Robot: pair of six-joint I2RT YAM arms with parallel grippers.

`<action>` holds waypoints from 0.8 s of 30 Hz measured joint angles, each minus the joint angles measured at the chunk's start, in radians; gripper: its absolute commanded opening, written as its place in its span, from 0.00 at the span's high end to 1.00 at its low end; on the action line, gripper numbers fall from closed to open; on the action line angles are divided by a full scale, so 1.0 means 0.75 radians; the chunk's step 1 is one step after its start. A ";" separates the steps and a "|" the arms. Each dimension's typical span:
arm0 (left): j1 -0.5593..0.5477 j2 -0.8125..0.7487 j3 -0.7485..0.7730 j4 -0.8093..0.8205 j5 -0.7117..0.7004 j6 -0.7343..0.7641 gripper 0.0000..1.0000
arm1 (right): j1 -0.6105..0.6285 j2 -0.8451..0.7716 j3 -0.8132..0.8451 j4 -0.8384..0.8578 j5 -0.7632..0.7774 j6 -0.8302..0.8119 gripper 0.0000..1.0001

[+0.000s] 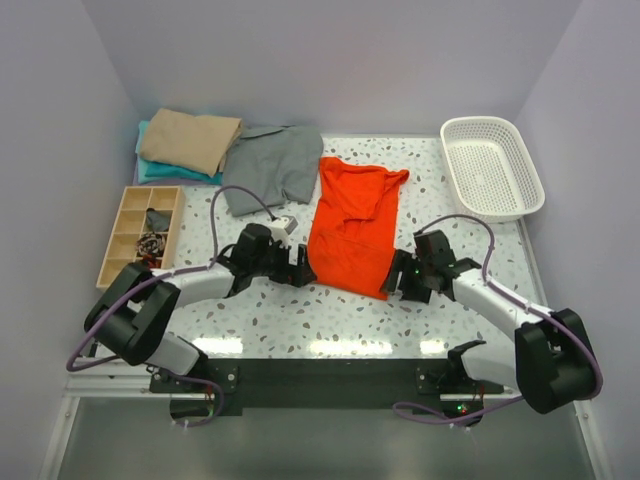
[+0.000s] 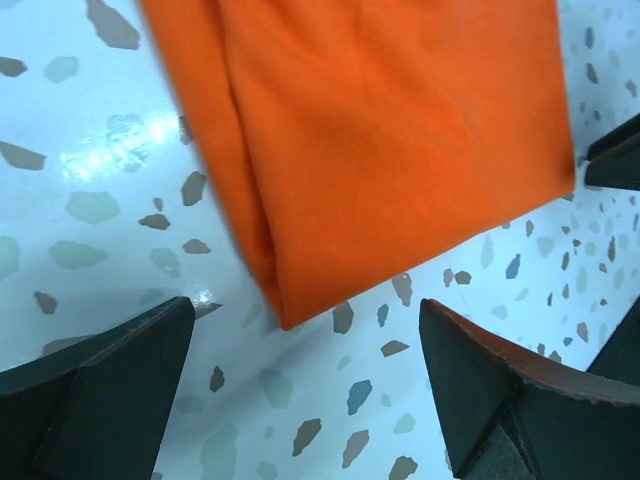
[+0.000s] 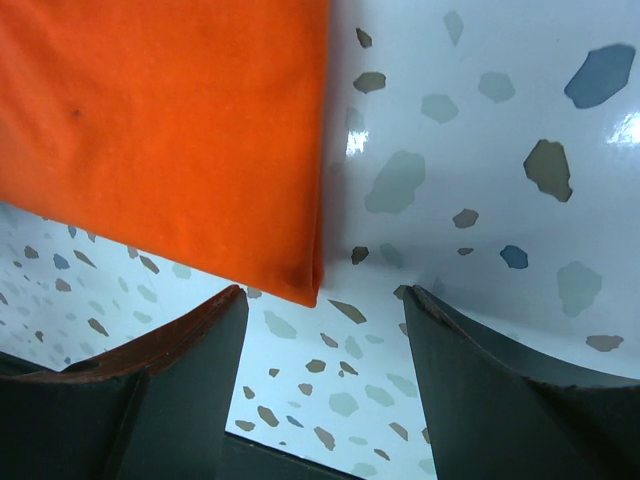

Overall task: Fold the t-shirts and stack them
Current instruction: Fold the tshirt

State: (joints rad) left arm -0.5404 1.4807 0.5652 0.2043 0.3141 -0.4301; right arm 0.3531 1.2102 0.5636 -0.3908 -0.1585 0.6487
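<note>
An orange-red t-shirt (image 1: 352, 226) lies on the table's middle, folded lengthwise into a long strip with its collar at the far end. A grey t-shirt (image 1: 268, 165) lies loosely folded behind it to the left. Folded tan (image 1: 190, 139) and teal (image 1: 150, 170) t-shirts are stacked at the back left. My left gripper (image 1: 303, 268) is open at the orange shirt's near-left corner (image 2: 290, 300), with bare table between its fingers. At the near-right corner (image 3: 305, 285) my right gripper (image 1: 398, 280) is open too, the cloth just beyond its fingertips.
A white mesh basket (image 1: 492, 165) stands at the back right. A wooden compartment tray (image 1: 141, 233) with small items sits on the left. White walls close in the back and sides.
</note>
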 measured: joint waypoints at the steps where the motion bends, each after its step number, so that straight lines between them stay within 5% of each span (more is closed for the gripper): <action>1: 0.000 -0.001 -0.013 0.026 0.025 -0.008 0.00 | 0.000 -0.004 -0.015 0.011 -0.010 0.012 0.32; 14: 0.000 0.106 -0.055 0.258 0.244 -0.091 0.26 | -0.001 0.121 -0.081 0.355 -0.164 0.151 0.37; 17: 0.002 0.127 -0.063 0.289 0.257 -0.110 0.40 | -0.001 0.165 -0.088 0.445 -0.204 0.180 0.42; 21: 0.004 0.169 -0.074 0.332 0.268 -0.134 0.83 | -0.002 0.204 -0.107 0.527 -0.233 0.200 0.70; 24: 0.005 0.232 -0.077 0.367 0.284 -0.153 0.99 | -0.004 0.237 -0.122 0.564 -0.237 0.211 0.81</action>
State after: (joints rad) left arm -0.5369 1.6550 0.5076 0.4793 0.5270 -0.5446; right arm 0.3500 1.3880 0.4721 0.0319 -0.3363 0.8070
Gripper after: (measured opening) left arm 0.174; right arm 0.302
